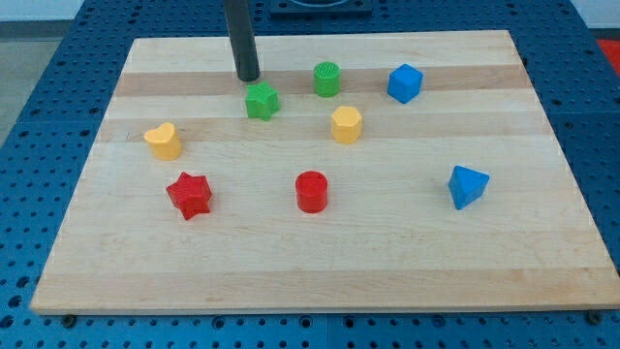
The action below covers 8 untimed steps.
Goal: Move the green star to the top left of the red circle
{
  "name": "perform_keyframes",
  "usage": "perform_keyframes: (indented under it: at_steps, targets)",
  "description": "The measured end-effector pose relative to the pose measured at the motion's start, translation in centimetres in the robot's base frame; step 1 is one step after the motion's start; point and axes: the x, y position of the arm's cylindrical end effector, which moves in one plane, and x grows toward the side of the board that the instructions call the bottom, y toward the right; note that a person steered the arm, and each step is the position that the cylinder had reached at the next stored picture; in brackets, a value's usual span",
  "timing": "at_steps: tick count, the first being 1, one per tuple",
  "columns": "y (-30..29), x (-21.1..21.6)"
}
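Observation:
The green star (262, 101) lies on the wooden board (320, 262) in the upper middle. The red circle (312, 191) stands lower, below and to the right of the star. My tip (249, 78) sits just above and slightly left of the green star, very close to it; I cannot tell if it touches.
A green circle (327, 79) and a yellow hexagon (346, 124) lie right of the star. A blue cube (406, 83) is at the upper right, a blue block (468, 186) at the right. A yellow heart (164, 142) and a red star (189, 195) lie at the left.

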Motion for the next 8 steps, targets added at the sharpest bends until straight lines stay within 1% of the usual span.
perform_keyframes:
  at_steps: [2,3,4,6,7,8]
  targets:
    - [0.9,5.5]
    - [1.2,3.2]
    - [2.8,4.0]
    - [2.8,13.8]
    - [2.8,13.7]
    - [3.0,12.3]
